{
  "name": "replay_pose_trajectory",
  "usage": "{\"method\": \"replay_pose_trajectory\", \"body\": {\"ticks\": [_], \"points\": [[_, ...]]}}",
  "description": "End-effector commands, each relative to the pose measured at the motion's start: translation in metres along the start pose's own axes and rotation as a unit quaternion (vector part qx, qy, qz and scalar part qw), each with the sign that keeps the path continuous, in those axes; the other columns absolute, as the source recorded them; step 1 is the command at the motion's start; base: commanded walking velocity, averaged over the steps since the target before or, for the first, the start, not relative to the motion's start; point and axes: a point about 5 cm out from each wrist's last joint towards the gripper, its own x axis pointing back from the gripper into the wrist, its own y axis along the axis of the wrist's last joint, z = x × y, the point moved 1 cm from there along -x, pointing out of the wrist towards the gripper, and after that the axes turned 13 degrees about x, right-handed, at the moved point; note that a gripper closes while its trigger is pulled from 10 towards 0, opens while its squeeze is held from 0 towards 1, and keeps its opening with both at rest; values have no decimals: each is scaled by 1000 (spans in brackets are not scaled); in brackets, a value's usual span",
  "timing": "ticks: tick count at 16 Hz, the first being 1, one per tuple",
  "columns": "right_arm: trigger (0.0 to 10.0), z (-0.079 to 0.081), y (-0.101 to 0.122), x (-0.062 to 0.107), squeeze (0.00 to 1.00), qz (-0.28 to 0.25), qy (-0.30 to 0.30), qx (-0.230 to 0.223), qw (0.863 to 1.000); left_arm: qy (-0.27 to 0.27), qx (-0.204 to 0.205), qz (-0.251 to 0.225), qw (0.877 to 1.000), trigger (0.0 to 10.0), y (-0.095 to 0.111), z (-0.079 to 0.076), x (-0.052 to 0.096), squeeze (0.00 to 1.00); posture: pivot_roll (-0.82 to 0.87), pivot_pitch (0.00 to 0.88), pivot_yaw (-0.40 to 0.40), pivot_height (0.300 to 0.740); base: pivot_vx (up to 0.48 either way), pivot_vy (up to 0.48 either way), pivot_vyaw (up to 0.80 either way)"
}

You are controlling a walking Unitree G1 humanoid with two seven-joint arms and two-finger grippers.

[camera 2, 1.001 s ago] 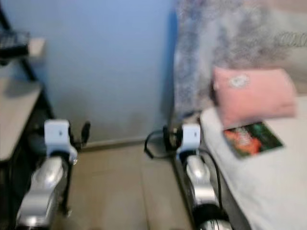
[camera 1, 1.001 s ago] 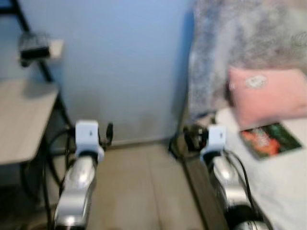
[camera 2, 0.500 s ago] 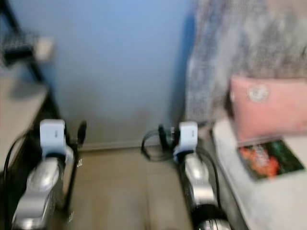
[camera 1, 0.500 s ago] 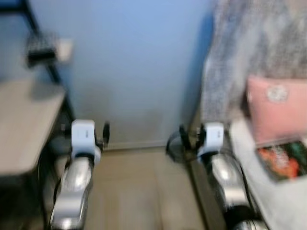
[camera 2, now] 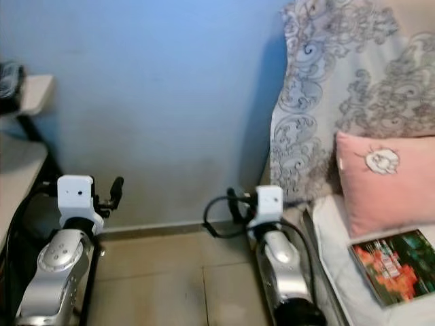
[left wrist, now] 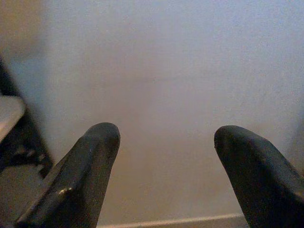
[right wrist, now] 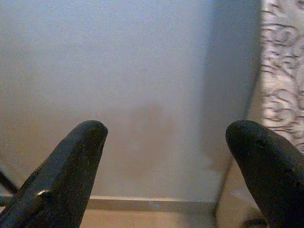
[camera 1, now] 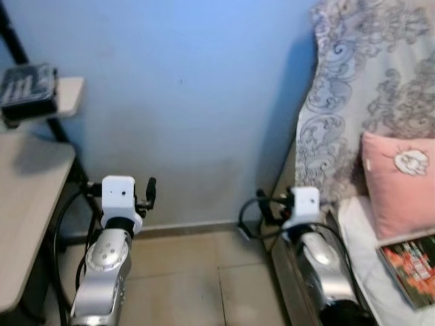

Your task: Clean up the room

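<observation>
A pink pillow (camera 1: 399,182) leans against a grey patterned cloth (camera 1: 367,81) at the head of a white bed (camera 2: 336,238) on my right. A colourful magazine (camera 2: 393,265) lies flat on the bed in front of the pillow. Both arms are held out low over the floor, pointing at the blue wall. My left gripper (left wrist: 165,134) is open with nothing between its fingers. My right gripper (right wrist: 167,129) is open too and holds nothing; it hangs just left of the bed's corner.
A light wooden desk (camera 1: 27,204) with black legs stands on my left, and a dark flat object (camera 1: 27,85) rests on its small shelf. Black cables (camera 1: 255,214) loop from my right arm by the bed's corner. Tiled floor (camera 1: 190,278) runs between desk and bed up to the wall.
The camera has moved forward, so the pillow and magazine have slid toward the right edge. The picture is sharper. Both arms have moved forward too, grippers open.
</observation>
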Motion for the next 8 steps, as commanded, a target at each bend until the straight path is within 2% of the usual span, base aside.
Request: {"method": "replay_pose_trajectory", "body": {"ticks": [1, 2, 3, 4, 6, 7, 8], "points": [[10000, -10, 5, 0, 0, -9, -10, 8, 1000, -20, 9, 4, 1000, 10000, -3, -9, -2, 0, 1, 0, -36, 740, 480, 0, 0], [10000, -5, -2, -12, 0, 25, -9, -18, 999, -49, 18, 55, 997, 10000, -24, -17, -21, 0, -2, 0, -46, 740, 0, 0, 0], [10000, -3, -7, -14, 0, 43, -9, -21, 999, -51, 19, 74, 996, 10000, -32, -18, -26, 0, 1, 0, -52, 740, 0, 0, 0], [10000, 2, -17, -16, 0, 78, 1, -18, 997, -44, 36, 111, 992, 10000, -49, -15, -31, 0, -11, 0, -55, 740, 0, 0, 0], [10000, 11, -34, -16, 0, 148, 28, 28, 988, -26, 49, 147, 988, 10000, -73, -8, -30, 0, -36, 0, -39, 740, 0, 0, 0], [10000, 16, -48, -13, 0, 205, 37, 34, 978, -20, 50, 214, 975, 10000, -101, -9, -21, 0, -52, 0, -36, 740, 0, 0, 0], [10000, 16, -53, -11, 0, 227, 31, 20, 973, -18, 53, 247, 967, 10000, -113, -10, -15, 0, -48, 0, -41, 740, 0, 0, 0]]}}
